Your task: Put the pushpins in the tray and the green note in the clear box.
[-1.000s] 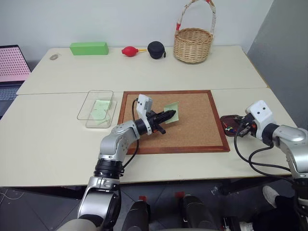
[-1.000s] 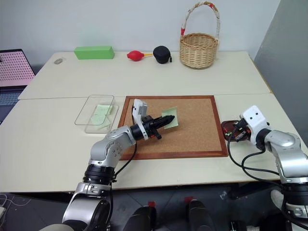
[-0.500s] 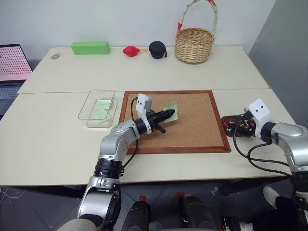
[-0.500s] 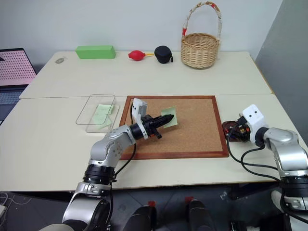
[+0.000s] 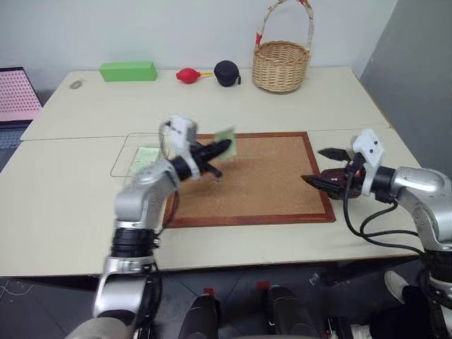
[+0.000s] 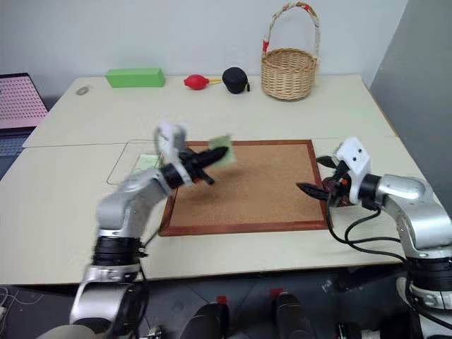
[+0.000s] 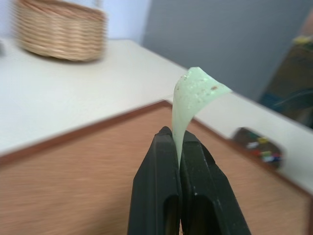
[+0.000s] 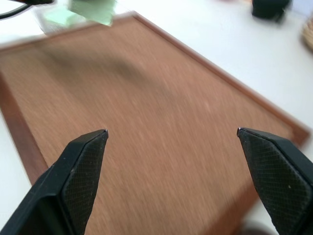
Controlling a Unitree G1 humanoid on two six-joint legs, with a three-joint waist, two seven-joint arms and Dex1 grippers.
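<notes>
My left gripper is shut on a pale green note, held in the air above the left part of the cork board. The left wrist view shows the note pinched between the shut fingers. The clear box lies left of the board, with another green slip inside it. My right gripper hovers wide open over the board's right edge, holding nothing. The dark red tray beside the board holds coloured pushpins.
Along the far side of the table stand a wicker basket, a black case, a red bulb blower and a bright green block. A laptop sits at the left edge.
My left gripper has lifted the green note off the cork board and carried it left and up. My right gripper has opened wide and swung from the tray to the board's right edge.
</notes>
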